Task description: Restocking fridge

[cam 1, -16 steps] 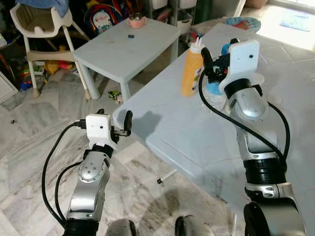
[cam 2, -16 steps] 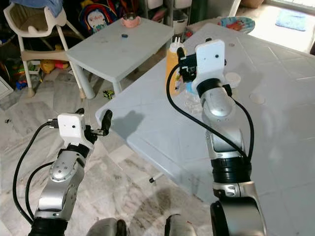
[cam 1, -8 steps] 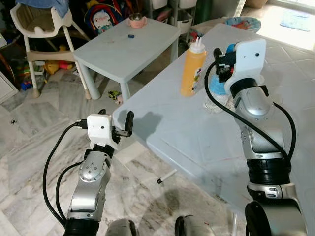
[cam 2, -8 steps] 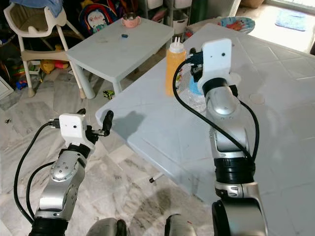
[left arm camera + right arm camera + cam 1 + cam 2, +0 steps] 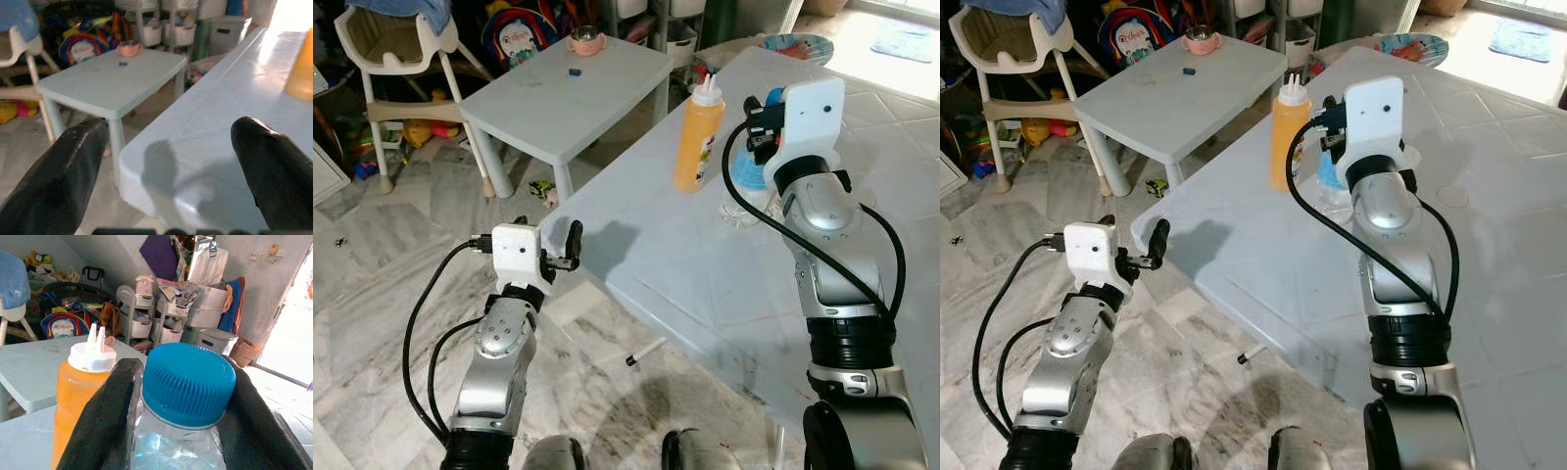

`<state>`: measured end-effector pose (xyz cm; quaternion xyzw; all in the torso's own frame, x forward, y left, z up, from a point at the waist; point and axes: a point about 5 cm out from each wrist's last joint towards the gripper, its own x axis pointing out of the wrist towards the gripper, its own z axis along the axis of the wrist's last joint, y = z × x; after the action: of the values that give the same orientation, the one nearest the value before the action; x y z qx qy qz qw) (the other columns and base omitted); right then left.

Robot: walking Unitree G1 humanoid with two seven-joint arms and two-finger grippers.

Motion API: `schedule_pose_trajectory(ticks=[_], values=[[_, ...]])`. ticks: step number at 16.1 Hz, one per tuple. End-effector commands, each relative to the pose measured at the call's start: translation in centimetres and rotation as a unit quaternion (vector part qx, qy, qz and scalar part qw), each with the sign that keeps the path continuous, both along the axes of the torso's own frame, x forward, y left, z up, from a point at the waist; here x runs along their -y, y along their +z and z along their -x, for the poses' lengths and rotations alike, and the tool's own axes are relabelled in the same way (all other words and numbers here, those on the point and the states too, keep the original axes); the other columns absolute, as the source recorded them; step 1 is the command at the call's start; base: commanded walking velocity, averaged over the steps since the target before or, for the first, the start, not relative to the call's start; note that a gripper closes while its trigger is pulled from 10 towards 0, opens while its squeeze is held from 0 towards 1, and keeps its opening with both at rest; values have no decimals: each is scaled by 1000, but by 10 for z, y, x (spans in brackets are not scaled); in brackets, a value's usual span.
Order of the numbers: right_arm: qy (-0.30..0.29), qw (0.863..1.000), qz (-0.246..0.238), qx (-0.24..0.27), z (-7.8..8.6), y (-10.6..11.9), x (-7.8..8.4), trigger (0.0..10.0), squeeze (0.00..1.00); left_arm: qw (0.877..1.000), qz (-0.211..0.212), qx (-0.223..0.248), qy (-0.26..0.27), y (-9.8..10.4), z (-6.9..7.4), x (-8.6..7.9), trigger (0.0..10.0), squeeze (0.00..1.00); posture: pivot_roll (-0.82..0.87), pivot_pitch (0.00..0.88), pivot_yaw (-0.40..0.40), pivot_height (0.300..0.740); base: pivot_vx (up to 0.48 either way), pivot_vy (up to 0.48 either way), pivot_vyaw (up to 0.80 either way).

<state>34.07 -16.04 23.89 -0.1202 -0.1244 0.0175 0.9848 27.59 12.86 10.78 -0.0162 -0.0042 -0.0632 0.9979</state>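
Blue-capped bottle [image 5: 183, 406], right fingers [image 5: 100, 426] flanking, with a pale blue label

Big pale blue plastic table [image 5: 685, 264]: broad bare top between its near corner and the tall orange squeeze bottle with white nozzle cap [image 5: 696, 135], open passage there. Orange bottle stands just beside the clear water bottle with blue ribbed cap [image 5: 188, 382], a narrow gap between them. Right pincer [image 5: 186, 431] fingers [image 5: 100, 421] flank the blue-capped neck, one finger filling that gap. Left pincer [image 5: 171, 166] wide apart, level with the table's corner, floor open below. Small pale blue side table [image 5: 568, 88] well apart, across a floor gap
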Motion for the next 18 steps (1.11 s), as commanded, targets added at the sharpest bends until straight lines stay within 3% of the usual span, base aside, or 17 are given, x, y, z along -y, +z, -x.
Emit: schedule_pose_trajectory(ticks=[1, 2, 3, 4, 9, 18], values=[[11, 999, -16, 37, 3, 12, -4, 314, 0, 1000, -10, -6, 6, -2, -3, -1, 10000, 0, -3, 73, 62, 740, 0, 0, 0], [39, 997, -30, 57, 7, 17, -12, 2039, 0, 1000, -11, -4, 6, -1, -3, -2, 10000, 0, -1, 74, 62, 740, 0, 0, 0], [70, 995, -36, 64, 13, 18, -22, 7765, 0, 1000, -10, -4, 8, -1, -3, -2, 10000, 0, -1, 73, 61, 740, 0, 0, 0], [88, 993, -47, 62, 20, 14, -30, 10000, 0, 1000, -11, -7, 10, -2, -2, -4, 10000, 0, 1, 69, 60, 740, 0, 0, 0], [106, 991, -66, 48, 32, -1, -36, 10000, 0, 1000, -14, -14, 12, -6, -4, -3, 10000, 0, -8, 40, 59, 740, -154, 0, 0], [93, 992, -68, 42, 42, -14, -30, 10000, 0, 1000, -18, -13, 15, -5, -12, -3, 10000, 0, -20, 16, 67, 740, -273, 0, 0]])
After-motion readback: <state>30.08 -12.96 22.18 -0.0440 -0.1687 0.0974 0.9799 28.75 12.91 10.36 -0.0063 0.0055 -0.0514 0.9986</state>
